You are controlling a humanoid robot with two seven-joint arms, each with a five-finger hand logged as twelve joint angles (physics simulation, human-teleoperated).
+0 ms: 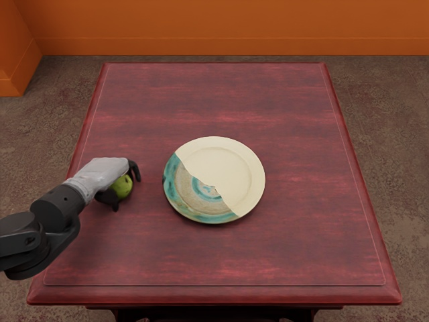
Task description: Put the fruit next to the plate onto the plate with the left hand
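My left robot hand (102,174) is clasped on the green fruit (123,186) - fingers curled over its top, the fruit showing under my palm. It is low by the worktop (281,100), left of the plate (224,166) - near it, not touching.

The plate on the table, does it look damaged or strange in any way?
The plate looks odd: its upper right part is plain cream, its lower left has teal and tan rings, with a jagged border between. It resembles a crack, but the rim is round and whole. Nothing is spilled.
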